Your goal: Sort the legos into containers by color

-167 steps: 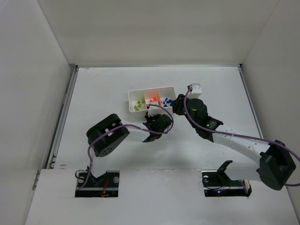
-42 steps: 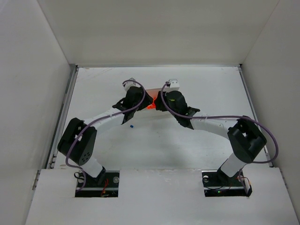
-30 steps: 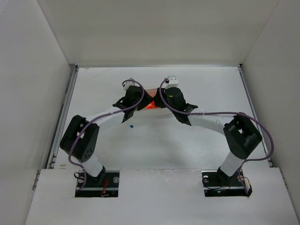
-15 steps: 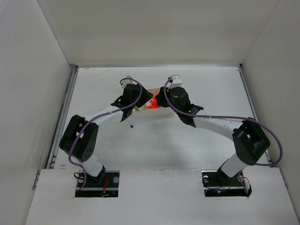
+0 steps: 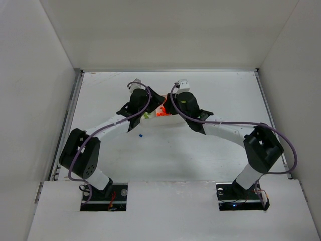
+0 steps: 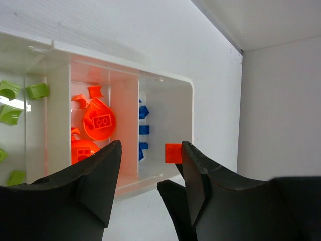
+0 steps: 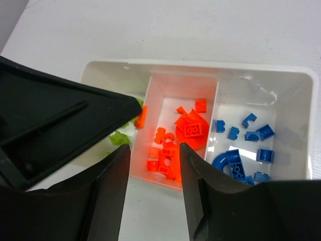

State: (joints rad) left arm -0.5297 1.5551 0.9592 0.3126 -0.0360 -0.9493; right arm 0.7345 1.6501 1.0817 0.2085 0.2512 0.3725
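The white tray point(image 7: 200, 64) holds lime green legos point(image 6: 35, 91) in its left container, orange legos point(image 7: 186, 129) in the middle one and blue legos point(image 7: 246, 145) in the right one. My left gripper point(image 6: 151, 150) hangs open over the tray, with one small orange brick point(image 6: 173, 152) clinging to the inner tip of its right finger. The right wrist view shows that same brick point(image 7: 142, 116) above the wall between the green and orange containers. My right gripper point(image 7: 155, 150) is open and empty at the tray's near edge. In the top view both grippers point(image 5: 145, 108) point(image 5: 174, 107) cover most of the tray.
One loose blue brick point(image 5: 141, 134) lies on the white table, just nearer than the left gripper. High white walls close the table in at the back and on both sides. The two arms arch in from either side and meet over the tray.
Both grippers have stayed over the tray with their jaws opened wider. The right gripper has shifted slightly left and the left one a little toward the back.
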